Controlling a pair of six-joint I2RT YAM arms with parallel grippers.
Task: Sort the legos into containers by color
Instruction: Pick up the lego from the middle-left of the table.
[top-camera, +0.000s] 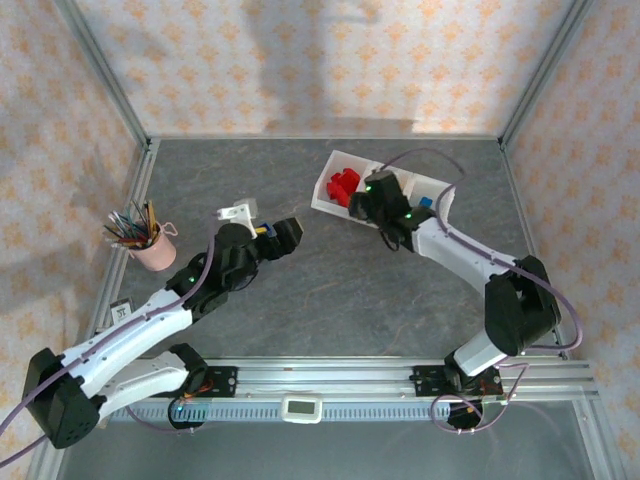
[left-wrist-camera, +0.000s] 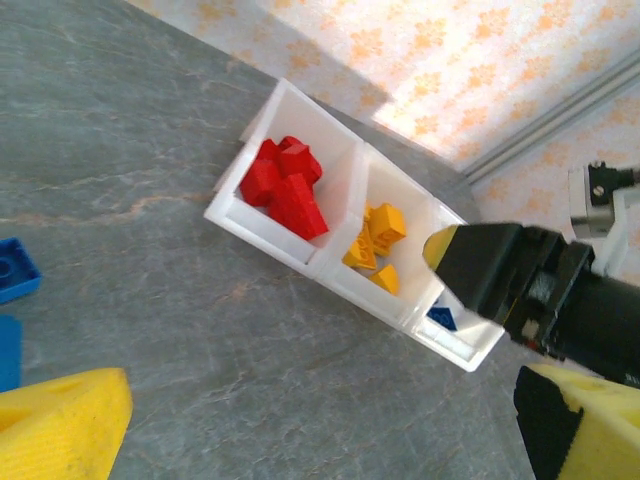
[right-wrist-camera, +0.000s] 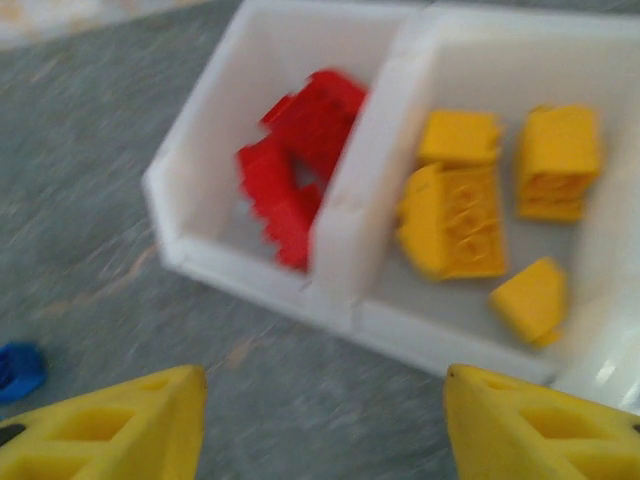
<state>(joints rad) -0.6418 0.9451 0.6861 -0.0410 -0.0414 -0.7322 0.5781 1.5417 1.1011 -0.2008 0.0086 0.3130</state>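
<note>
The white three-compartment tray lies at the back right of the table. One end compartment holds red legos, the middle one yellow legos, and the other end a blue lego. My right gripper hovers at the tray's near wall, open, with nothing between its yellow fingers. My left gripper is open and empty over bare table left of the tray. Loose blue legos lie on the table near it.
A pink cup of pens stands at the left side. Patterned walls and metal frame posts close the table at the back and sides. The right arm's black wrist hangs over the tray's middle compartment.
</note>
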